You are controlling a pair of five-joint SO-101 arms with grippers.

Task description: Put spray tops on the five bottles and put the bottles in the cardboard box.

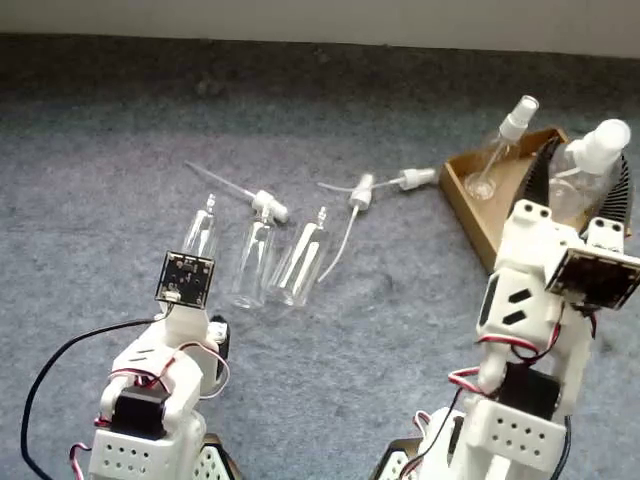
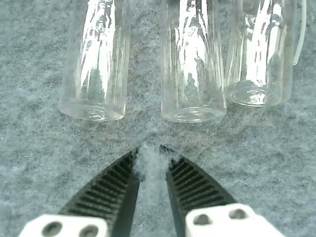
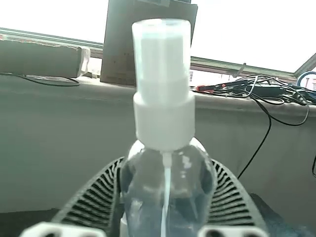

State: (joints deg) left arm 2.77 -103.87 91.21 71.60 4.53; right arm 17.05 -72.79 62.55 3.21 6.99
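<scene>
My left fingers (image 2: 113, 182), a crack apart and empty, sit just short of three bare bottles (image 2: 192, 64) lying on the tabletop (image 1: 400, 300), well apart from the cardboard box (image 1: 470, 205). They look light, slick and prone to rolling, so I'd pinch mid-body. Three loose spray tops (image 1: 362, 190) lie beyond. My right fingers (image 3: 94, 197) clamp a capped bottle (image 3: 165, 187) over the box, and a fifth bottle (image 1: 495, 155), also capped, stands inside.

Soft daylight – glare streaks the bottles (image 2: 192, 64); blown-out window (image 3: 247, 29) behind.
</scene>
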